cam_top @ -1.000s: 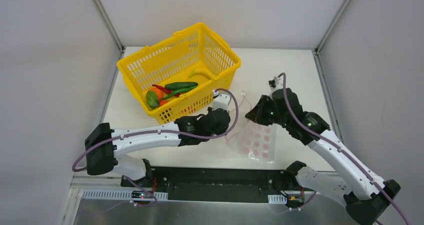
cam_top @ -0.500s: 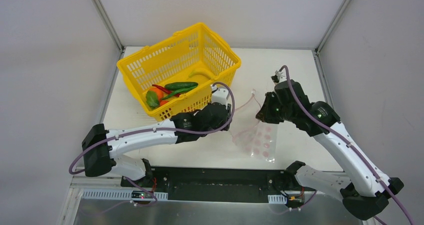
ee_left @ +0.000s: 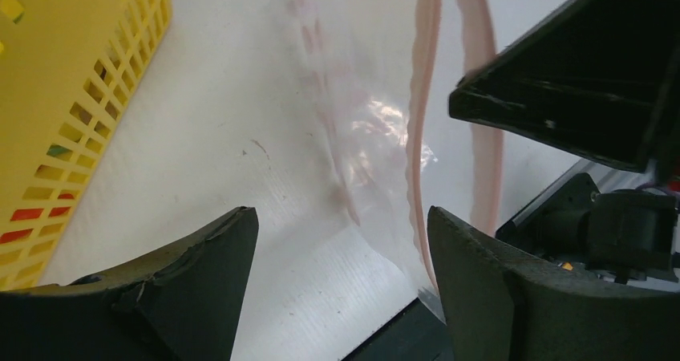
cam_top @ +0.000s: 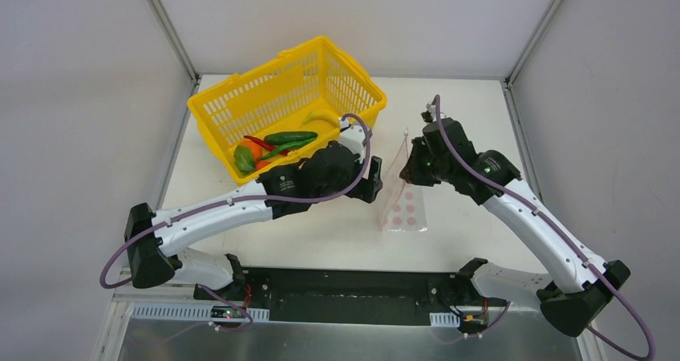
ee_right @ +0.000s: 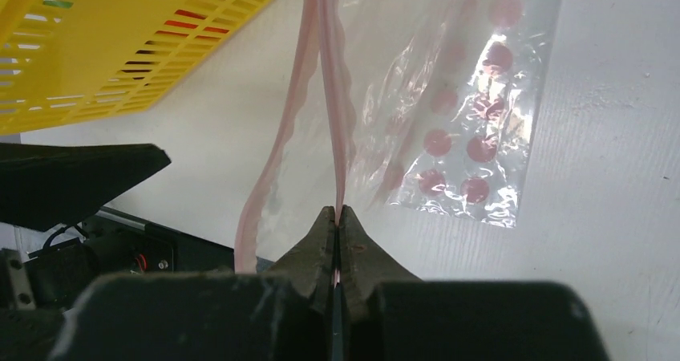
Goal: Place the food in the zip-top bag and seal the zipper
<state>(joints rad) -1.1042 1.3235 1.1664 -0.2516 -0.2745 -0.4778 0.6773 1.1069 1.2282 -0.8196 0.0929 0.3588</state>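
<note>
- Since a second earlier, the left fingers [ee_left: 188, 297] had sprung apart and let go of the zip-top bag [cam_top: 403, 208], and the left arm [cam_top: 216, 212] had risen higher above the surface [cam_top: 473, 128].
- The right arm [cam_top: 521, 208] had drawn up and away from its base, so the bag, earlier spread flat, hung as a narrow sheet with its bottom edge resting on the surface.
- The left arm reached forward and to the right, its wrist close beside the basket's near wall; its released fingers flanked an empty gap, just beside the bag's film.
- The right fingers [ee_right: 319, 245] were clenched on one strip of the zipper [ee_right: 340, 136], held at the top of the bag; the other strip sagged loose beside it.
- The food [cam_top: 273, 146] lay in the basket, apart from the bag.
</note>
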